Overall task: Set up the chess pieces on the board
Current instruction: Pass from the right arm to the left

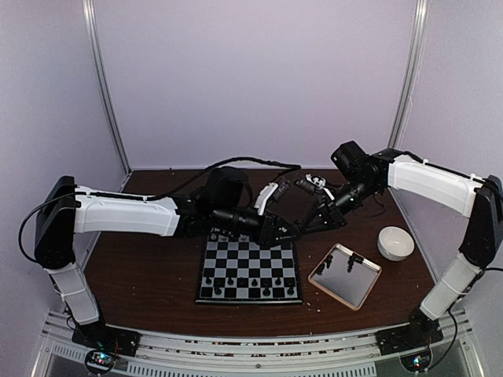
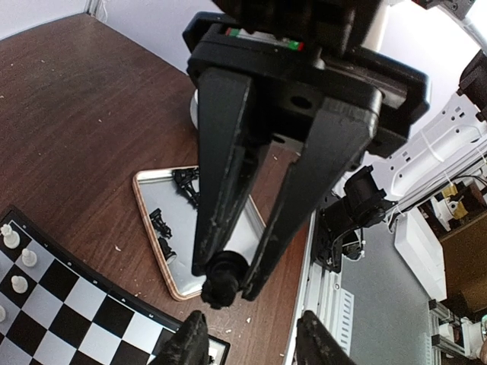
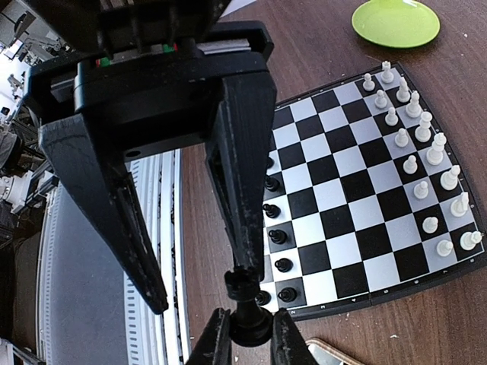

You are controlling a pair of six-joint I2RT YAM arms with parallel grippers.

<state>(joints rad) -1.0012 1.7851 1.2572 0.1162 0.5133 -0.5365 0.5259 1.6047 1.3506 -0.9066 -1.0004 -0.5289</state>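
Note:
Both grippers meet in the air over the board's (image 1: 236, 271) far right corner. My right gripper (image 3: 249, 338) is shut on the base of a black chess piece (image 3: 245, 304). It shows again as right gripper (image 2: 228, 266) with the piece (image 2: 223, 280) at its tips. My left gripper (image 3: 199, 283) stands open; one finger (image 3: 242, 228) is beside the piece's top, the other well clear. Its own fingertips (image 2: 190, 342) hold nothing. Black pieces (image 3: 274, 220) line one board edge and white pieces (image 3: 422, 152) the opposite edge.
A tan-rimmed metallic tray (image 1: 330, 284) lies right of the board with a few black pieces (image 2: 162, 223) in it. A white bowl (image 1: 395, 243) sits further right. A lime-green dish (image 3: 396, 21) lies beyond the board (image 3: 342, 198). The table's metal rail (image 2: 327, 304) runs close by.

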